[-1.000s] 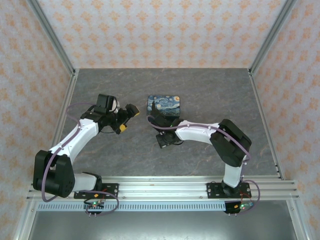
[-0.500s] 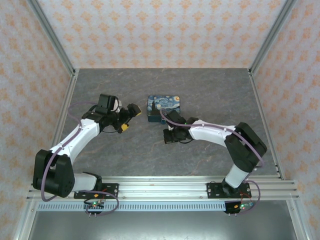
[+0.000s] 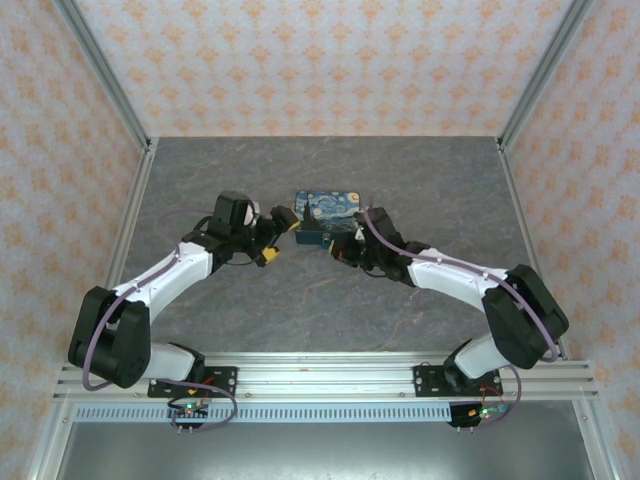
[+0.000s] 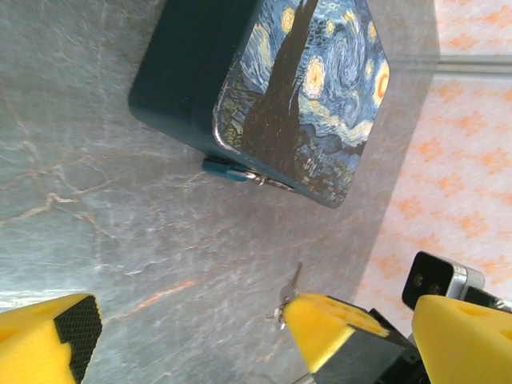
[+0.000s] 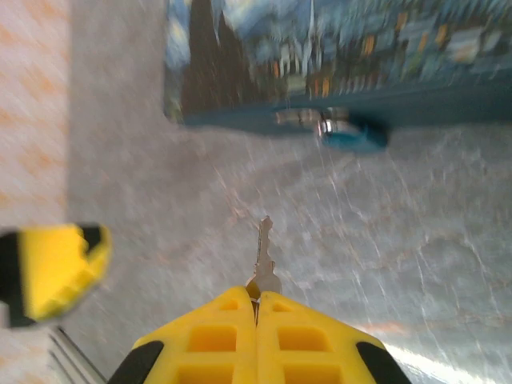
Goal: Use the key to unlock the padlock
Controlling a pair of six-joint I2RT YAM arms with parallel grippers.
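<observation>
One key (image 5: pixel 264 253) in right gripper (image 5: pixel 258 302), padlock (image 5: pixel 353 133) at box (image 5: pixel 320 48)

The top camera looks down from high behind the near edge over the whole table (image 3: pixel 420 170). Both wrist cameras sit low and close, facing the box (image 4: pixel 304 88) from opposite sides; both also catch the key (image 5: pixel 264 252).

Smeared, cropped, half-hidden
Right wrist view: motion blur smears the box (image 5: pixel 336 48) and padlock (image 5: pixel 352 132), and the head of the key (image 5: pixel 262 256) is buried between the pressed-together tips of the right gripper (image 5: pixel 258 300). Left wrist view: the box runs off the top edge.
</observation>
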